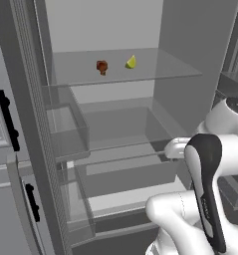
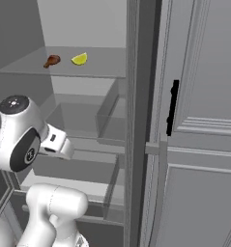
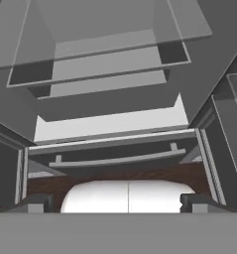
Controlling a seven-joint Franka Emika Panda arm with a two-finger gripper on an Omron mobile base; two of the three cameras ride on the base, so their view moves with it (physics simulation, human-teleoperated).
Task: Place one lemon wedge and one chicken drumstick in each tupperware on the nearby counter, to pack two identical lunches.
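Tool: jaws spread wide, nothing between them. In the hand view its two dark tips sit low at either side, and the cam looks into the lower part of an open grey fridge w/ clear drawers and a strip of brown floor beyond.

Progress: judged early, w/ nothing packed as far as the pics show. Small brown chicken drumstick and yellow lemon wedge both lie on the upper translucent glass shelf of the fridge, near each other but apart, drumstick to the left of the wedge in both base views. One of each shows here; trays and bench aren't in these pics, so can't say what they hold. Left to do, by the task: pick, carry and drop for each item, two trays.

Relative to tool: both items sit well above and further in than the hand, which hangs low by the drawers, below the shelf. Next move prob needs the arm raised to shelf height, then a reach in over the front edge.
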